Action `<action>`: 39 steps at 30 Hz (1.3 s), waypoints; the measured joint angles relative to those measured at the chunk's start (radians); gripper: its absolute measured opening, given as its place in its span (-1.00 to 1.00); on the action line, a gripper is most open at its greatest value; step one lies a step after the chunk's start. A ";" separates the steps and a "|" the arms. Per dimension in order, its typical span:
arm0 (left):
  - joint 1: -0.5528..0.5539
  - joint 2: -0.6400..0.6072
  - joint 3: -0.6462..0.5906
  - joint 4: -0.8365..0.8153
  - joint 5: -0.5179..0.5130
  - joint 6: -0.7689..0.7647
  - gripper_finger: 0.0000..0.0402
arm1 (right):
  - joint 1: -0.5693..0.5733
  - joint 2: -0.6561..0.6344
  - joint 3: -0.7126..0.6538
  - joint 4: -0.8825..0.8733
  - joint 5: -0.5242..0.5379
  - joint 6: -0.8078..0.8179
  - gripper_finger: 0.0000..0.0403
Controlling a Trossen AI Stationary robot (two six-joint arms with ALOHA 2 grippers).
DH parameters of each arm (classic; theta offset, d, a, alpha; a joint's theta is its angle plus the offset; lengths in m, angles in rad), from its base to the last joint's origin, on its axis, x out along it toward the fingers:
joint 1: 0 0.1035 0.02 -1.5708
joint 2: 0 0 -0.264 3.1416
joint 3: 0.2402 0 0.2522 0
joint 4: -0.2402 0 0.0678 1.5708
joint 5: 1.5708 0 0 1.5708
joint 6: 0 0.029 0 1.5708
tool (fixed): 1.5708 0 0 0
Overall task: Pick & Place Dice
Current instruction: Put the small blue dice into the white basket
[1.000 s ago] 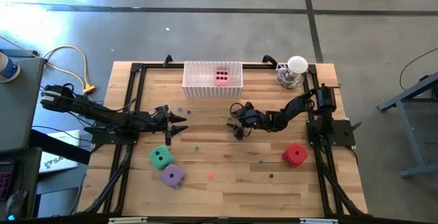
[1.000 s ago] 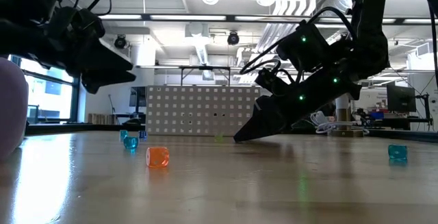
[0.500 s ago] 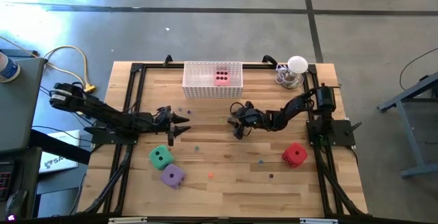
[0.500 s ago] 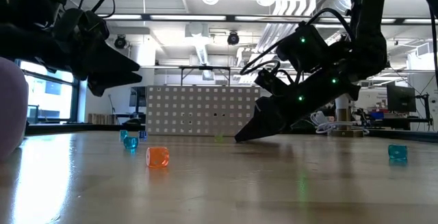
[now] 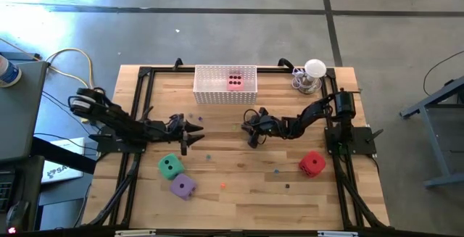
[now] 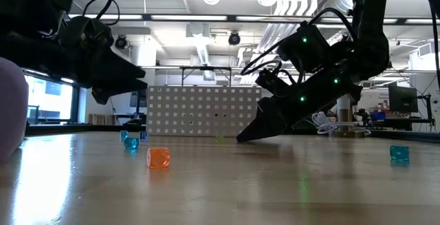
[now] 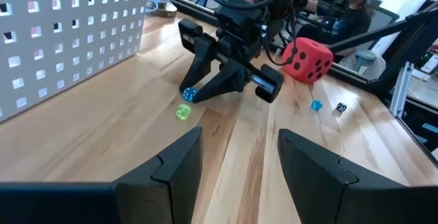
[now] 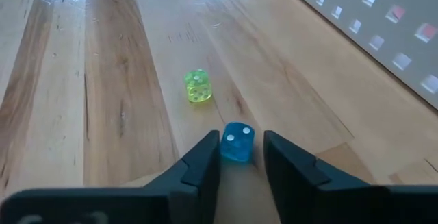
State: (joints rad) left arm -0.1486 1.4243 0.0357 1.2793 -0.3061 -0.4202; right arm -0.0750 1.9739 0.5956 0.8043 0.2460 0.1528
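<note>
1. Right, nearest the front edge of the wooden table sat the purple die, a soft-looking cube with dark pips, and the green die just behind it, close but whether touching I could not tell.
2. Across on the other side, the red die sat alone, well apart from those two, a squashy, round-cornered cube.
3. Further in, the left gripper hovered with its fingers apart and nothing between them. The green die lay just beside it, toward the front edge, so I judged this arm the nearer one for green and purple.
4. Level with it, the right gripper was tipped down onto the boards, its fingers narrowly apart astride a tiny clear blue die, with a sliver of gap on one side. A tiny yellow-green die lay just beyond.
5. The red die lay toward the front from that gripper, on its own arm's side. As cubes, none had a long axis to line up on.
6. Farthest off, the white perforated basket held the pink die.
</note>
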 joint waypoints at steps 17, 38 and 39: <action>0.000 0.151 0.002 0.145 0.000 0.000 -0.09 | 0.000 -0.008 -0.001 -0.005 -0.015 -0.001 -0.79; 0.000 0.151 0.004 0.143 -0.001 0.001 -0.09 | 0.029 -0.462 -0.002 -0.118 0.196 -0.162 -0.81; 0.000 0.151 0.004 0.143 -0.001 0.001 -0.09 | 0.017 -0.483 -0.002 -0.117 0.202 -0.178 -0.82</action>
State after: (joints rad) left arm -0.1482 1.5749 0.0395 1.4227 -0.3069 -0.4195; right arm -0.0581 1.4905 0.5941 0.6873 0.4480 -0.0257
